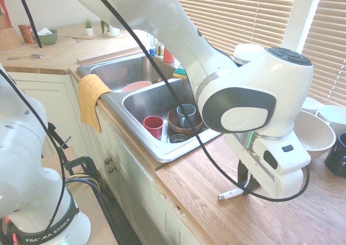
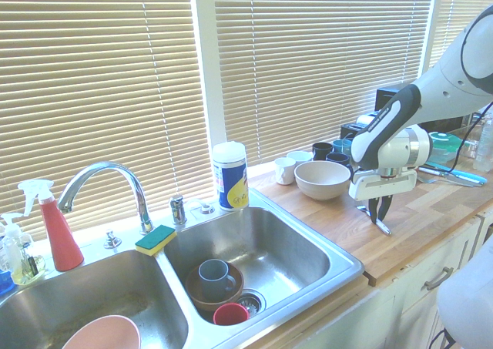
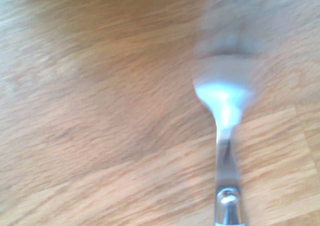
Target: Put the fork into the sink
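1. White-handled fork with silver metal head [image 1: 229, 194] is seen on the light-wood desk [image 1: 192, 183], outside the double-basin stainless-steel sink [image 1: 135, 139], on the side of its cup-holding basin.
2. Black two-finger claw [image 2: 378, 219] is lowered to the fork, same side of the sink. It is closing on the fork.
3. In the sink's basin nearer the claw, a red cup [image 1: 153, 126] is placed beside a brown bowl [image 1: 174, 123]; a blue-grey mug [image 1: 186, 114] is held in that bowl.
4. In the sink's other basin, a pink bowl [image 2: 104, 336] is seen.
5. Green-and-yellow sponge [image 2: 155, 239] is set on the sink's back edge, at the divider. Yellow cloth [image 1: 92, 96] is draped beside the sink's front rim.
6. Large cream bowl [image 2: 322, 182] is stood on the desk beyond the sink, near white and dark mugs.
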Controlling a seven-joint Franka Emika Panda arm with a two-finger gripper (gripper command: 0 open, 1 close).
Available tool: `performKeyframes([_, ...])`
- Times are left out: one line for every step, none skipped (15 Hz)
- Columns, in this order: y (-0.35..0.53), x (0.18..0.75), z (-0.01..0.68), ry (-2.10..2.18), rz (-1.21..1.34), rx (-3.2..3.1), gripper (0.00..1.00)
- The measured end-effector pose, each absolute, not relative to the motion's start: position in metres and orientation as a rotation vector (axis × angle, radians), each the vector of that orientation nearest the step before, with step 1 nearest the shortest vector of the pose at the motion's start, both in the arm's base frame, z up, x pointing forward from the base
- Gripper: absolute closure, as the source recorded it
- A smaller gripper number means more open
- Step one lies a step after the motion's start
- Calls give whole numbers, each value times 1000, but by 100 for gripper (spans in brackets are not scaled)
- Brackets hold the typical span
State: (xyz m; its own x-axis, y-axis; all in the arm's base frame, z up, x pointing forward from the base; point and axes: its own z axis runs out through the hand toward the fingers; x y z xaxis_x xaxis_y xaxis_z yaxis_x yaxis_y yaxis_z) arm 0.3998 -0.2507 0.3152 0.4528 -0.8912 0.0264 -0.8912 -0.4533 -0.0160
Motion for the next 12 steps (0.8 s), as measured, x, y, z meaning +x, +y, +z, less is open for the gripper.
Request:
performKeyframes([-251, 400, 316, -1644, 50, 2677, 100])
performKeyframes([-251, 399, 316, -1646, 50, 2676, 100])
performKeyframes([-252, 399, 316, -1649, 50, 2676, 100])
performKeyframes([-252, 398, 316, -1656, 51, 2674, 100])
performKeyframes([-254, 396, 317, -1674, 54, 2670, 100])
performKeyframes([-258, 393, 321, -1694, 65, 2666, 100])
performKeyframes([-262, 390, 330, -1711, 86, 2665, 100])
performKeyframes([-263, 387, 343, -1723, 109, 2667, 100])
performKeyframes([-262, 384, 359, -1729, 139, 2675, 100])
performKeyframes([-259, 381, 379, -1726, 170, 2690, 100])
performKeyframes([-250, 380, 402, -1709, 206, 2712, 100])
performKeyframes([-236, 379, 427, -1673, 249, 2742, 100])
